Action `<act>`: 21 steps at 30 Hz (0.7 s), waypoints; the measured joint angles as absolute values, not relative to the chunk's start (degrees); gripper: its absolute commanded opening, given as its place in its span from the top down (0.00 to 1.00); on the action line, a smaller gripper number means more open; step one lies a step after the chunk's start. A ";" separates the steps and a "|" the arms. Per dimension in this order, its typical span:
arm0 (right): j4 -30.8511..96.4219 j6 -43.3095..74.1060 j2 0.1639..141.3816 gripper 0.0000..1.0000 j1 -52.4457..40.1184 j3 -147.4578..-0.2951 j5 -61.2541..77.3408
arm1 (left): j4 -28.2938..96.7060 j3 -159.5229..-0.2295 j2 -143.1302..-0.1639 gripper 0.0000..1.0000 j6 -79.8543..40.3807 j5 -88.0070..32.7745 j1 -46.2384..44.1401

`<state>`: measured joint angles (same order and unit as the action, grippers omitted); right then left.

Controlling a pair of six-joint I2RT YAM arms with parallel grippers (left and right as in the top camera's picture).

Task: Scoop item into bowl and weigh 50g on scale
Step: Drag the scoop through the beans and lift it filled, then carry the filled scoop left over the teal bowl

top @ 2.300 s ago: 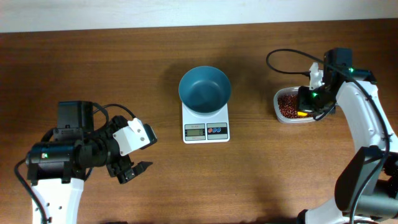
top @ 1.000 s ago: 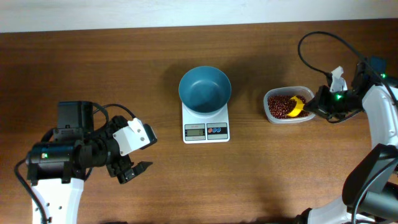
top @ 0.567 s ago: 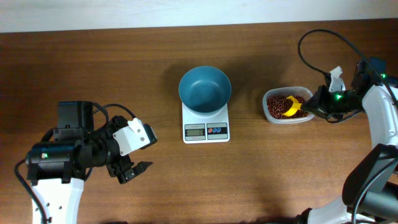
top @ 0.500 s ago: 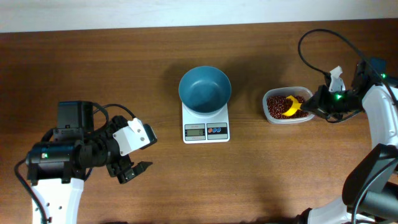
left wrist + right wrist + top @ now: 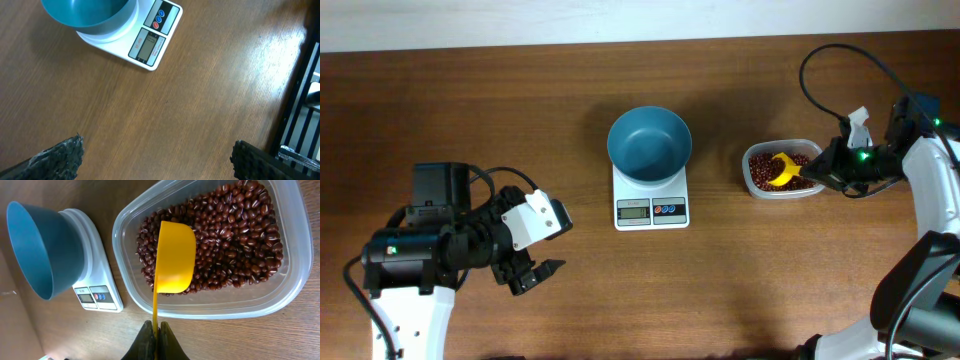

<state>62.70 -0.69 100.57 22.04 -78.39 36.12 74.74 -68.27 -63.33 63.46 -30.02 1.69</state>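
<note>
The red-brown beans (image 5: 766, 170) (image 5: 230, 240) fill a clear plastic tub (image 5: 783, 190) (image 5: 220, 307) at the right. My right gripper (image 5: 823, 173) (image 5: 155, 330) is shut on the thin handle of a yellow scoop (image 5: 782, 169) (image 5: 174, 257). The scoop's bowl lies tilted over the beans inside the tub. The teal-blue bowl (image 5: 649, 143) (image 5: 42, 250) (image 5: 90, 12) stands empty on the white scale (image 5: 651, 207) (image 5: 97, 285) (image 5: 147, 37) at the table's middle. My left gripper (image 5: 527, 272) (image 5: 157, 157) is open and empty, high over bare wood at the front left.
The brown wooden table (image 5: 740, 290) runs across the whole view. A white wall strip (image 5: 620, 20) borders its far edge. The right arm's black cable (image 5: 820, 60) loops above the tub.
The right gripper turned at the tub's right side, and the tub slid left. The yellow scoop then moved slightly leftward over the beans. The left arm has not moved.
</note>
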 measured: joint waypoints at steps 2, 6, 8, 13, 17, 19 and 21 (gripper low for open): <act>62.74 -0.71 100.57 0.96 22.04 -78.39 36.14 | 74.74 -68.27 -63.33 0.02 63.46 -30.00 1.69; 62.78 -1.76 100.57 0.96 22.04 -78.39 36.40 | 74.74 -68.27 -63.31 0.01 63.46 -30.00 1.69; 62.78 -2.17 100.57 0.96 22.04 -78.37 36.58 | 74.74 -68.27 -63.31 0.02 63.46 -30.00 1.69; 62.78 -3.27 100.57 0.96 22.48 -78.35 37.34 | 74.76 -68.27 -63.31 0.01 63.46 -30.00 1.69; 62.85 -4.58 100.57 0.96 25.28 -78.32 40.42 | 74.74 -68.27 -63.31 0.01 63.46 -30.00 1.69; 63.29 -5.15 100.57 0.96 26.59 -78.30 41.60 | 74.74 -68.27 -63.31 0.02 63.46 -30.00 1.69; 64.12 -6.28 100.57 0.96 27.40 -78.30 42.30 | 74.74 -68.27 -63.31 0.02 63.46 -30.00 1.69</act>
